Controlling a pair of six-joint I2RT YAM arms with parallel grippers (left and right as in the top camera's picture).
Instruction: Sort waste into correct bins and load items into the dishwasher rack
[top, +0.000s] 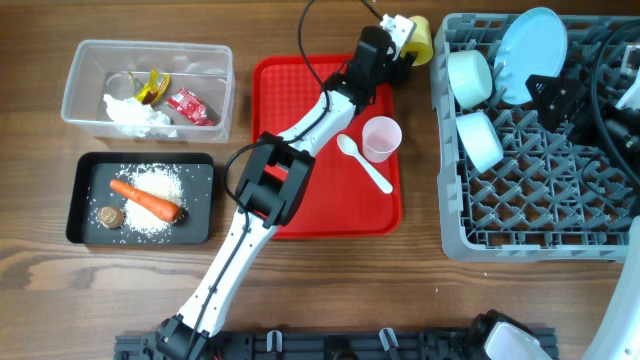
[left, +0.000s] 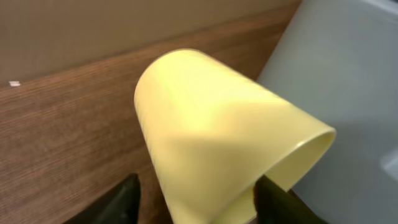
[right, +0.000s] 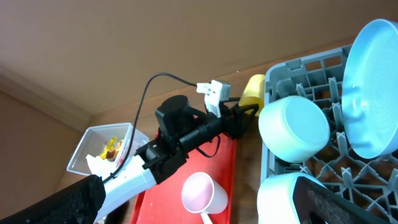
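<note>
My left gripper (top: 402, 50) is closing on the yellow cup (top: 420, 38), which is tilted on its side beside the far left corner of the grey dishwasher rack (top: 440, 150). In the left wrist view the fingers (left: 196, 202) flank the cup (left: 217, 137). The rack holds a pale blue plate (top: 530, 50) and two pale blue bowls (top: 470, 75) (top: 482, 140). My right gripper (top: 555, 100) is open and empty above the rack. A pink cup (top: 381, 138) and a white spoon (top: 365, 165) lie on the red tray (top: 300, 100).
A clear tub (top: 80, 80) at the far left holds white tissue (top: 130, 112), a yellow wrapper (top: 152, 85) and a red wrapper (top: 190, 105). A black tray (top: 200, 170) holds rice (top: 160, 185), a carrot (top: 145, 200) and a brown lump (top: 110, 216).
</note>
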